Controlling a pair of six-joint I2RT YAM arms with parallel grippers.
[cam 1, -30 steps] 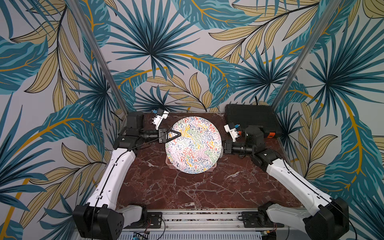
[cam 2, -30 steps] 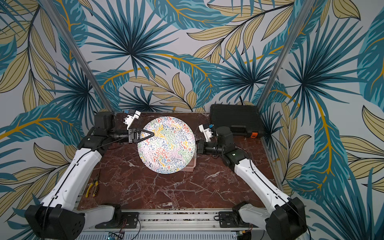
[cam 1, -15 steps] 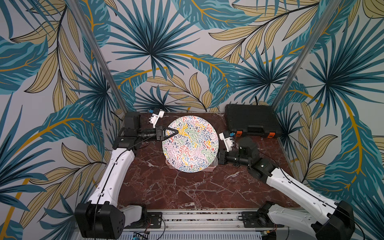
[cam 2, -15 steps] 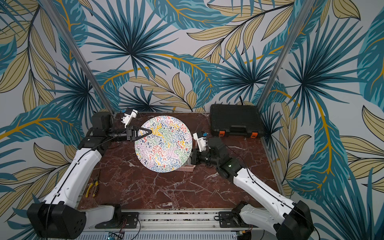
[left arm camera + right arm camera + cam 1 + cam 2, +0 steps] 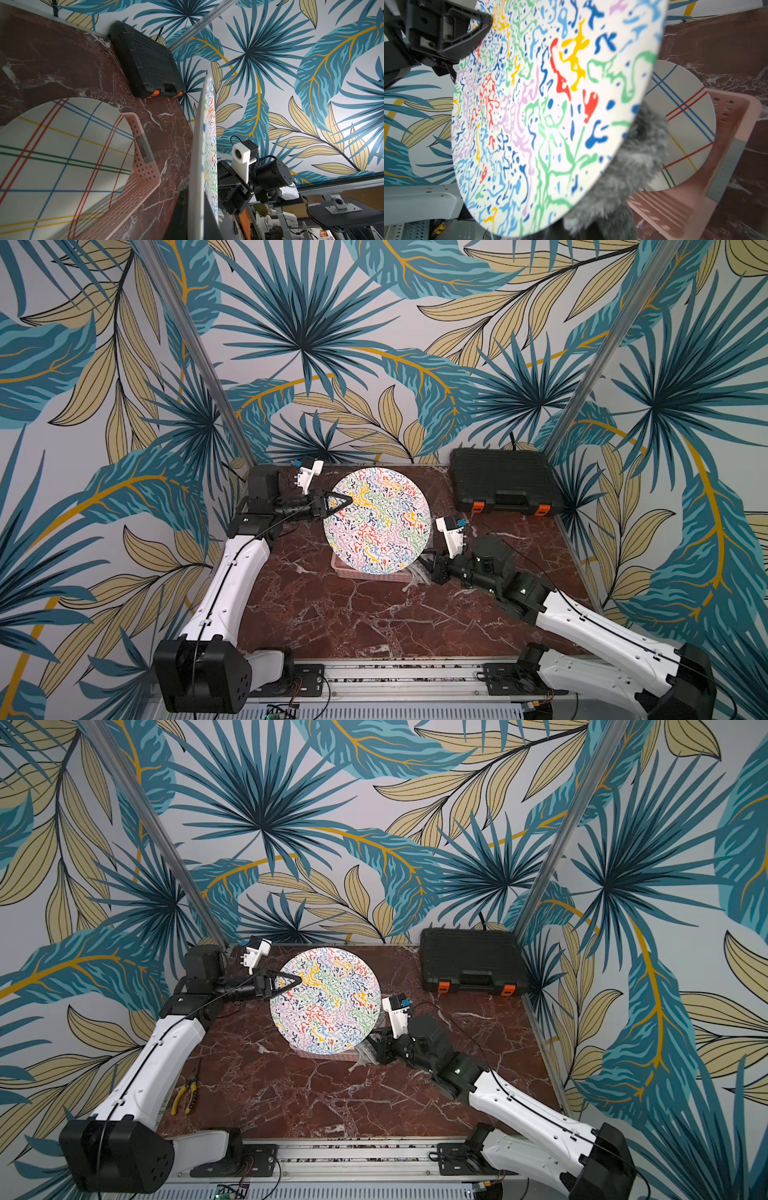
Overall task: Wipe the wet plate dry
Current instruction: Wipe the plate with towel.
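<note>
Grey fluffy cloth (image 5: 623,176) is pinched in my right gripper (image 5: 428,568), jaws closed tight on the pile, and it meets the lower edge of the squiggle-patterned plate (image 5: 378,520). My left gripper (image 5: 348,502) is clamped on the opposite rim and holds that plate up on edge, tilted, above the pink basket (image 5: 143,187) where a plaid plate (image 5: 62,155) lies. I have only that one pinch on a rim I take to be wet, so a hard push from the cloth could lever the plate round in my fingers or free of them, and it would land on the plaid plate below. The cloth sits so near the edge that it could also slide off behind. Under everything is dark red marble table (image 5: 353,614), hard and veined white, with a black case (image 5: 503,481) at the far corner, pliers (image 5: 185,1094) by my left arm, and leaf-printed walls (image 5: 311,323) close around
</note>
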